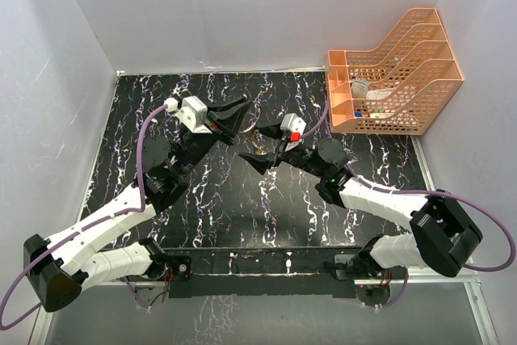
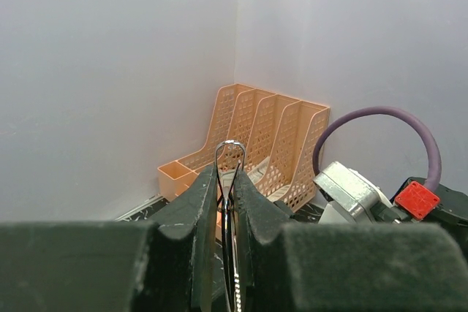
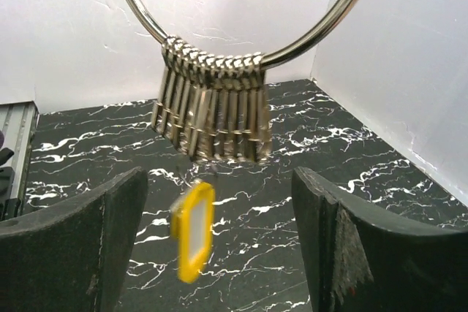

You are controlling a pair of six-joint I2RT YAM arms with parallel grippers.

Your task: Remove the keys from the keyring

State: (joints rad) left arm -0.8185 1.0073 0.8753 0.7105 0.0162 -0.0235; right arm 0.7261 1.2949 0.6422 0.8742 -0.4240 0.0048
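My left gripper [image 1: 245,121] is shut on the thin silvery keyring [image 2: 230,145], which pokes up between its closed fingers [image 2: 197,210]. In the right wrist view the keyring [image 3: 311,33] arcs overhead with a bunch of brass-brown keys [image 3: 212,115] hanging from it. A yellow-headed key [image 3: 192,230] shows blurred just under the bunch, in mid-air over the table; I cannot tell whether it still hangs on the ring. My right gripper [image 3: 219,195] is open, its fingers on either side of the yellow key and not touching it. The keys [image 1: 258,147] hang between both grippers. No green-headed key shows.
An orange mesh file rack [image 1: 392,78] stands at the back right, holding some small items. The black marbled tabletop [image 1: 226,199] is bounded by white walls on the left, back and right.
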